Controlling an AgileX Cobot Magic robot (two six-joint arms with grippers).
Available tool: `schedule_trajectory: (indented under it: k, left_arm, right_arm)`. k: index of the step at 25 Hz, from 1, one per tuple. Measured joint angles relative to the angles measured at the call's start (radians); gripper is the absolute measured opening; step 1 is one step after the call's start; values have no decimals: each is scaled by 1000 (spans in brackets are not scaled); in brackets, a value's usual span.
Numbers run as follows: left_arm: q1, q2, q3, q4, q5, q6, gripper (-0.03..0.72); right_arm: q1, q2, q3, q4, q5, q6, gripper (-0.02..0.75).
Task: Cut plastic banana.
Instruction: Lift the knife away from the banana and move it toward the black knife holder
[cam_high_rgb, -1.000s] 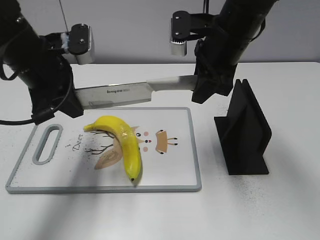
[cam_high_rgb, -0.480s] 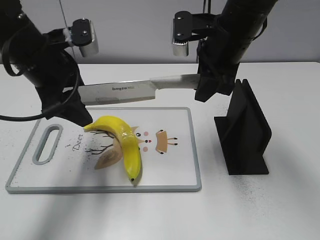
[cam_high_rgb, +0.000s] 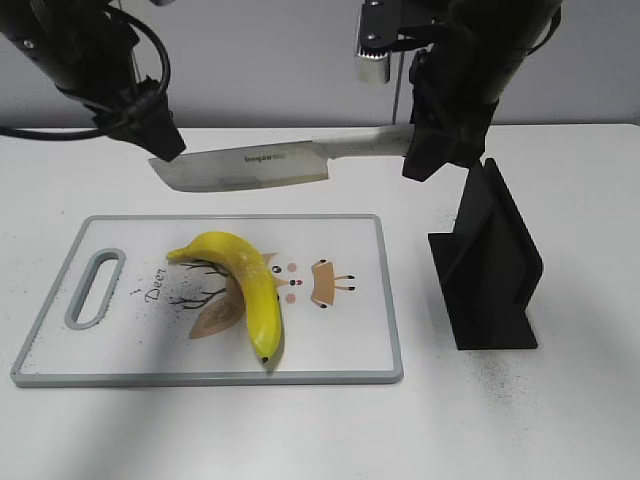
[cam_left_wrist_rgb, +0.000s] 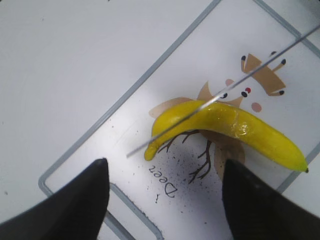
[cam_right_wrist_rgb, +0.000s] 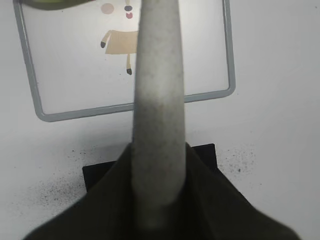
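Note:
The plastic banana lies curved and whole on the white cutting board, over the deer print. It also shows in the left wrist view. My right gripper is shut on the pale handle of a knife and holds the blade level, edge down, in the air behind and above the banana. The handle fills the right wrist view between the shut jaws. My left gripper is raised at the back left, open and empty. The blade shows as a thin line.
A black knife stand stands to the right of the board, under the right arm; it also shows in the right wrist view. The board has a handle slot at its left end. Dark specks dot the white table.
My left gripper has let go of the tip of the knife's blade and lifted up and back from it. The right gripper has raised the knife higher above the board. The banana has not moved.

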Motion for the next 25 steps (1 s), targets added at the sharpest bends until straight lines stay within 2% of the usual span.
schedule_trajectory:
  k: [3, 7, 12, 17, 21, 25]
  left_arm:
    - [25, 0, -36, 12, 52, -153, 661]
    - [103, 0, -54, 70, 143, -376, 637]
    - [213, -4, -55, 171, 204, -556, 610]
    - [263, -80, -5, 203, 203, -616, 597]
    - [264, -201, 105, 208, 204, -621, 595]
    - [264, -353, 250, 211, 206, -621, 595]
  right_arm:
    - [0, -23, -2, -1, 5, 99, 163]
    - [-1, -57, -5, -3, 9, 280, 163]
    - [-3, -99, -5, -3, 78, 499, 163]
    - [-3, -131, 12, -3, 103, 777, 163]
    - [-3, -217, 90, -13, 96, 949, 163]
    - [-3, -347, 237, -17, 2, 1040, 163]
